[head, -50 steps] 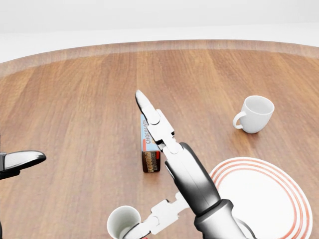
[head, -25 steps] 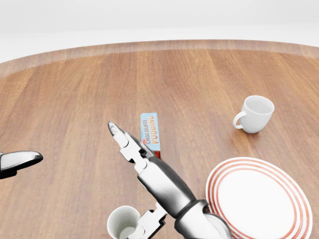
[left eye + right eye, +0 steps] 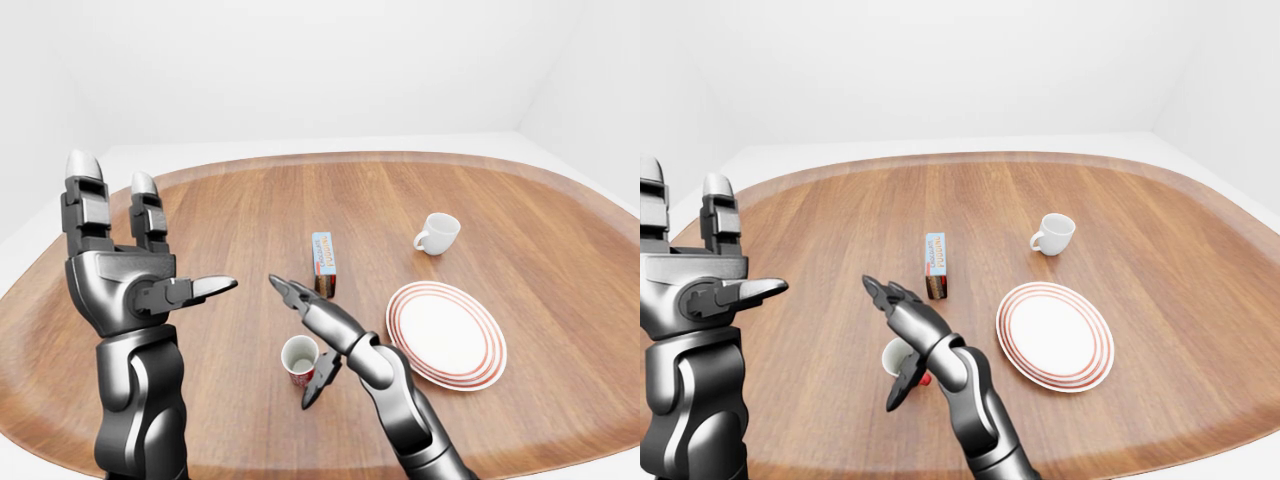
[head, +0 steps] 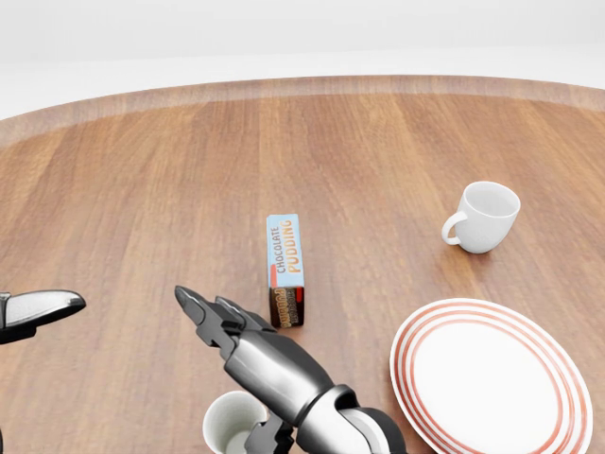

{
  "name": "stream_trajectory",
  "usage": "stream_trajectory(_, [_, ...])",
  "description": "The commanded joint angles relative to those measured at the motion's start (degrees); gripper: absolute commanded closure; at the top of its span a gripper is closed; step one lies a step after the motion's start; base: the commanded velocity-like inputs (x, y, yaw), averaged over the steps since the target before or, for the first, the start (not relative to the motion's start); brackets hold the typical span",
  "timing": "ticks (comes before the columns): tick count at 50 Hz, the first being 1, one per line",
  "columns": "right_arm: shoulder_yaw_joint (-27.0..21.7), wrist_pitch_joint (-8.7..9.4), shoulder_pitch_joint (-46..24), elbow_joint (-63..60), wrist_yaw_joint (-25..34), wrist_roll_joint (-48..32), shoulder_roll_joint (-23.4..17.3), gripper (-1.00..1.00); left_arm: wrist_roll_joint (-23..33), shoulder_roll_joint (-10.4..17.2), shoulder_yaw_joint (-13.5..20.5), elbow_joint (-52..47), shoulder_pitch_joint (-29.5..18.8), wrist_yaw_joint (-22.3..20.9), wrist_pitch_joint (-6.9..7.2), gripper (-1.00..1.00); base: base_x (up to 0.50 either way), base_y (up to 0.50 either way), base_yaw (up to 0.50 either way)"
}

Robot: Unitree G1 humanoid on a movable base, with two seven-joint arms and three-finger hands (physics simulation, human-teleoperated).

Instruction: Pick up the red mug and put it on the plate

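The red mug, white inside, stands upright on the table at the bottom middle of the left-eye view. My right hand is open about it: the long fingers reach over its far side and the thumb hangs on its near right side. I cannot tell whether they touch it. In the head view the mug is partly hidden under that hand. The white plate with red rings lies to the mug's right. My left hand is raised at the left, open and holding nothing.
A chocolate pudding box lies just above the mug and hand. A white mug stands above the plate, at the right. The round wooden table's edge curves along the top.
My right hand has swung left and lowered, from over the pudding box to beside and over the red mug. The mug, plate, box and left hand have stayed put.
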Motion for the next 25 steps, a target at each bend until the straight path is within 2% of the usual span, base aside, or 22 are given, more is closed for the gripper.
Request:
stream_trajectory(1, [0.00,0.00,-0.76,4.29,0.01,-1.72,1.01,-1.00,-0.08,0.01,0.08,-0.04,0.07,-0.04,0.00,-1.00,0.00,0.00,0.00])
stream_trajectory(25, [-1.33,0.00,-3.94,11.76,-0.59,-2.20,2.82,-1.00,0.12,0.01,0.00,0.01,-0.02,-0.21,0.00,-1.00,0.00,0.00,0.00])
